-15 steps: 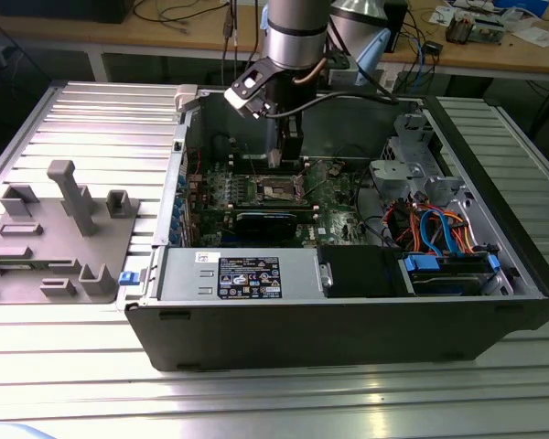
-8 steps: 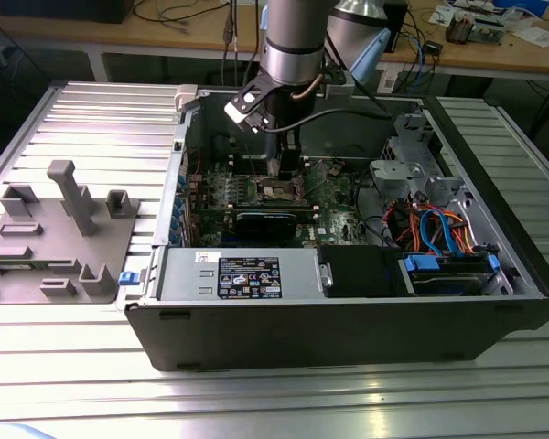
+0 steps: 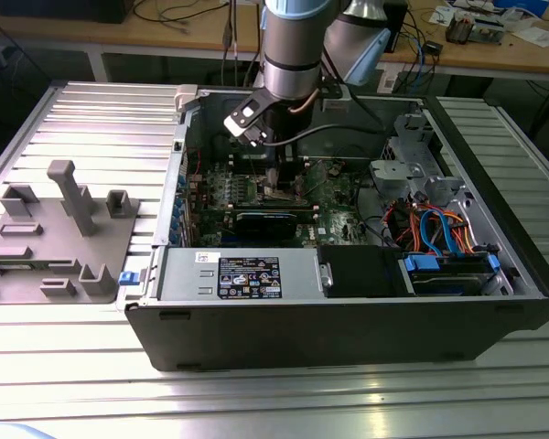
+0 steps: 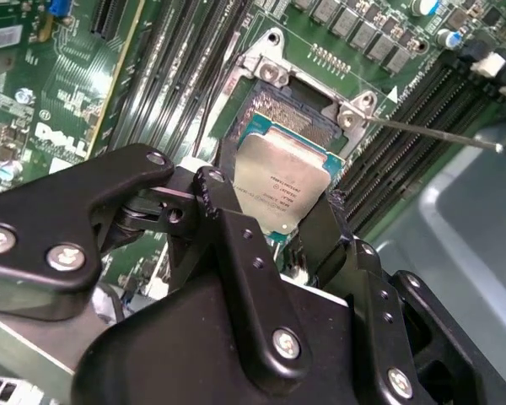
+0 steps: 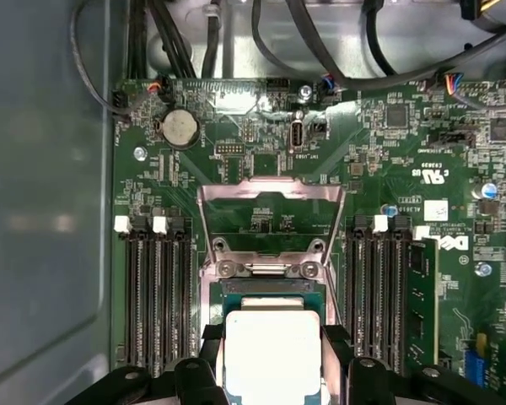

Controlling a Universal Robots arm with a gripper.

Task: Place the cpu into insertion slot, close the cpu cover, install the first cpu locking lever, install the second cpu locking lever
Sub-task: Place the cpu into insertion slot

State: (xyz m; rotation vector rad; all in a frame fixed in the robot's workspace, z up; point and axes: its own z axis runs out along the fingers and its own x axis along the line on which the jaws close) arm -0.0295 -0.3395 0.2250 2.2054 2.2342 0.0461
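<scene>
Black memory slots (image 5: 152, 304) flank the insertion slot (image 4: 297, 108); the cpu cover (image 5: 271, 185) lies swung open beside it. My pincer (image 4: 274, 207) is clamped on the cpu (image 5: 271, 346), holding it directly over the slot.

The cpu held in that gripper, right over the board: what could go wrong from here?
1. The cpu, clamped in the gripper, looks level over the insertion slot. If it goes down skewed, it might damage the gold contacts.
2. The gripper has the cpu only by its edges, so it could slip.
3. The cpu cover lies open beside the slot, and a thin lever sticks out nearby. The gripper might snag either one.
</scene>
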